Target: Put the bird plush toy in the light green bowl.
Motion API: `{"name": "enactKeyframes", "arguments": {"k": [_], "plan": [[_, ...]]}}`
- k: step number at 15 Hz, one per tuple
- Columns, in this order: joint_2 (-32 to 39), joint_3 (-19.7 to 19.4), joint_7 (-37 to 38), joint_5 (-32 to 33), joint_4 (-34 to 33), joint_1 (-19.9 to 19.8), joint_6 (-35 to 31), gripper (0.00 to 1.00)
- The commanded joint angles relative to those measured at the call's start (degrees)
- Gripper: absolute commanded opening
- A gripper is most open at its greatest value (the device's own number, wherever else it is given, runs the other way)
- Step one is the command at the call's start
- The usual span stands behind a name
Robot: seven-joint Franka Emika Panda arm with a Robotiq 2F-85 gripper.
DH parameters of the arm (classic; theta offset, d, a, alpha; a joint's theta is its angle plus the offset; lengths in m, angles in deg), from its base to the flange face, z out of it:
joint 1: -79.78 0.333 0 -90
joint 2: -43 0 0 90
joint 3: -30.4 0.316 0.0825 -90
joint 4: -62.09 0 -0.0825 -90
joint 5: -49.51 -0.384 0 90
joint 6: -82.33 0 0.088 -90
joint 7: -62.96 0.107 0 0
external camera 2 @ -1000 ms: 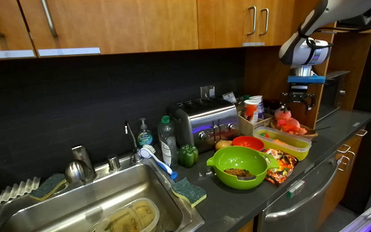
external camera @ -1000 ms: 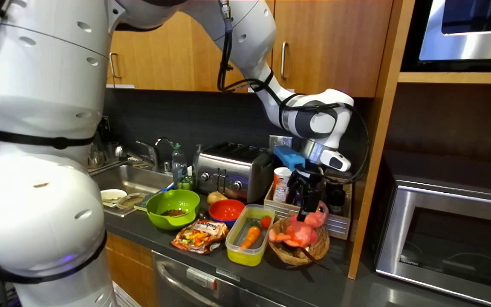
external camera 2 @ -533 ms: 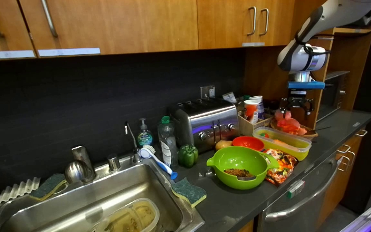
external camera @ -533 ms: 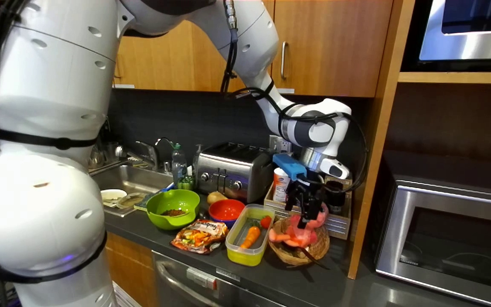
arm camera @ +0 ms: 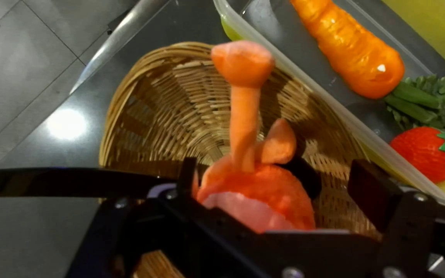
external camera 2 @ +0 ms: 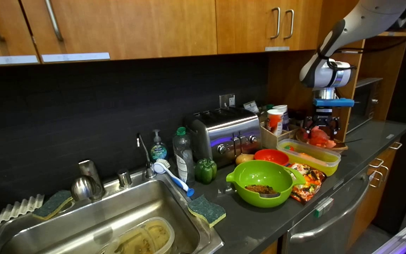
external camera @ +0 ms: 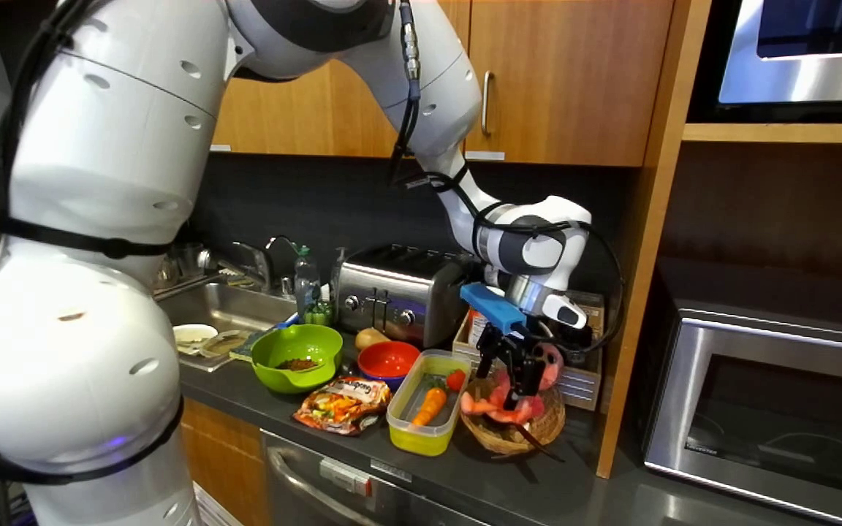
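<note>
White, bulbous Panda arm (external camera: 77,292) with a black Robotiq gripper (external camera 2: 321,131).
Its glossy shell (external camera: 107,168) is dotted with oval recesses (external camera: 145,367), one small brownish mark (external camera: 70,316) shows on the lower bulge (external camera: 63,380), and charcoal panels (external camera: 304,25) break up the white. Black straps (external camera: 85,237) cinch it and bind black cables (external camera: 8,139); beside the forearm (external camera: 444,80) one carries a banded silver connector (external camera: 411,55). Out at the wrist (external camera: 541,252) I can make out a bright metal collar (external camera: 525,294), a white housing (external camera: 552,304) with a black oval face (external camera: 569,315), and a plain bright-blue block (external camera: 492,308). The gripper is dark, busy linkage, with chunky, square-ended fingers (arm camera: 370,191) and round silver screws (arm camera: 292,272) studding its frame.
</note>
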Motion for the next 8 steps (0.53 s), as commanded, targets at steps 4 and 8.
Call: {"name": "enactKeyframes", "arguments": {"k": [4,8], "plan": [[0.8,0.9,-6.2,-0.7,-0.6,-1.0,-0.2,0.68],[0.7,1.1,-9.1,-1.0,-0.7,-1.7,0.2,0.38]]}}
